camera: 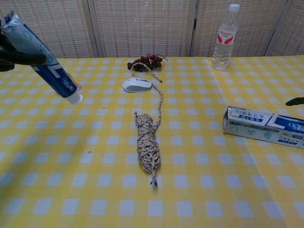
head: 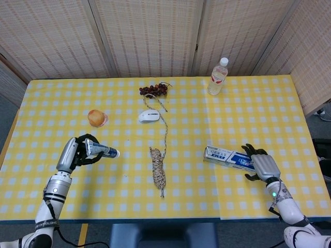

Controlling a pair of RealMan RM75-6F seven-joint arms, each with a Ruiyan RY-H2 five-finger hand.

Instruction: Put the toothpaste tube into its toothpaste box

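Note:
A blue and white toothpaste tube is gripped by my left hand above the left side of the table, cap pointing right. In the chest view the tube slants down to the right from my left hand at the frame's edge. The long white and blue toothpaste box lies flat on the table's right side, also in the chest view. My right hand sits at the box's right end with its fingers spread apart, holding nothing. One dark fingertip shows above the box.
A coiled patterned rope lies in the middle, its cord running up past a white mouse to dark grapes. A water bottle stands at the back right. An orange fruit lies behind my left hand.

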